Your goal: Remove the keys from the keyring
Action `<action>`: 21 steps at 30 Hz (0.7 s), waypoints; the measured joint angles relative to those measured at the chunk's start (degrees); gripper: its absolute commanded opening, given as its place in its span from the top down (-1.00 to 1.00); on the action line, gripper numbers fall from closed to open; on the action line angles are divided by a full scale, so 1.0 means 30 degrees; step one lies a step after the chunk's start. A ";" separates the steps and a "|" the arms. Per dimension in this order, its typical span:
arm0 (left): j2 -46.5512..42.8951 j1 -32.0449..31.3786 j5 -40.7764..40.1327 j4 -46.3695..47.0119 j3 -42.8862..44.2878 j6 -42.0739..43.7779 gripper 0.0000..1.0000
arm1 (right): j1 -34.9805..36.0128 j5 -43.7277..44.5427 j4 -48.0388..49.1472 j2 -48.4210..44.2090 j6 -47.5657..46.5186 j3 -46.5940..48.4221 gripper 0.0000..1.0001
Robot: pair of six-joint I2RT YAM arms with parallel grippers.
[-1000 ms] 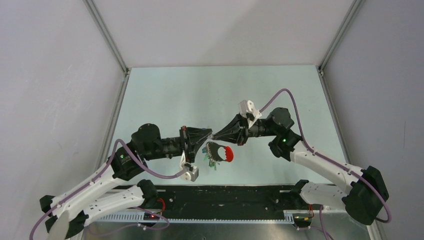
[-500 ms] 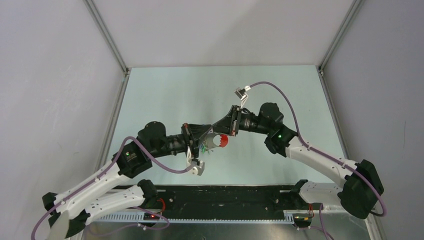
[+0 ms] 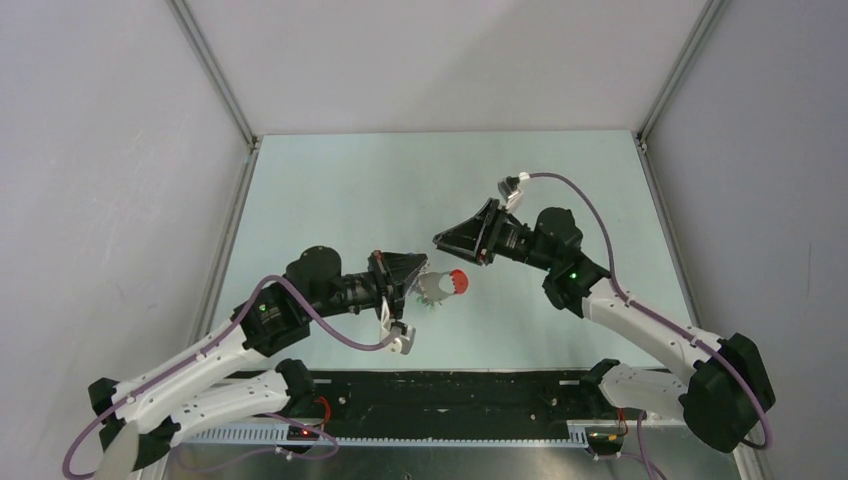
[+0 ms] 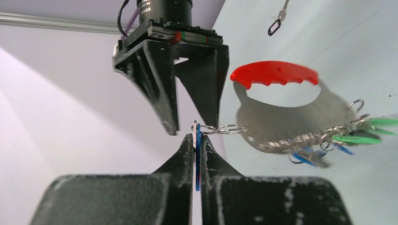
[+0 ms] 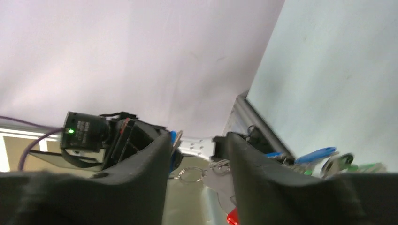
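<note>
Pinching a flat blue tag [image 4: 197,164] edge-on with the left claw [image 4: 197,139], fingers squeezed fully together on it and a sliver of silver metal pressed alongside. Dangling from that tag by a small wire ring [image 4: 226,129], the keyring [image 4: 281,123]: a flat grey metal plate with a red plastic handle [image 4: 274,75]. Bunched at the plate's other end, the keys [image 4: 361,139], green tags fanning outward and blue ones tucked beneath, all blurred in the left wrist view. Seen from overhead, hangs over the middle of the bench [image 3: 330,190], somewhat closer to the near edge than the far one, red handle turned toward the right edge. The lowest keys hang clear of the bench. Holding the right claw [image 4: 191,126] spread apart with nothing between its fingers, tips just beside the wire ring in the left wrist view, yet clear of the bunch from overhead, a little toward the far edge. Framed between those spread fingers in the right wrist view: the left claw's tip with the blue tag, and the wire ring. Lying on the bench well apart from the bunch, a black oval tag [image 4: 273,29] joined to a short silver piece.
</note>
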 measured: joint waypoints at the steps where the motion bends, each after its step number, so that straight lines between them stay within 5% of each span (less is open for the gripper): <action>1: 0.0000 -0.0087 0.0058 -0.0036 0.0000 -0.0007 1.00 | -0.0233 0.0102 0.0197 -0.0058 0.0015 -0.0095 -0.26; 5: 0.0000 -0.0146 0.0146 -0.0029 0.0000 -0.0022 1.00 | -0.0466 0.0124 0.0685 -0.0182 -0.1472 -0.0226 -0.23; 11: -0.0095 -0.0146 0.0612 -0.0029 0.0000 -0.0058 1.00 | -0.0619 -0.0576 0.1129 -0.1428 -0.7635 -0.0539 -0.10; 21: -0.0707 -0.0153 0.1894 -0.0029 0.0036 -0.0393 1.00 | -0.0699 -0.5967 0.3716 -0.2222 -1.8003 -0.0743 -0.10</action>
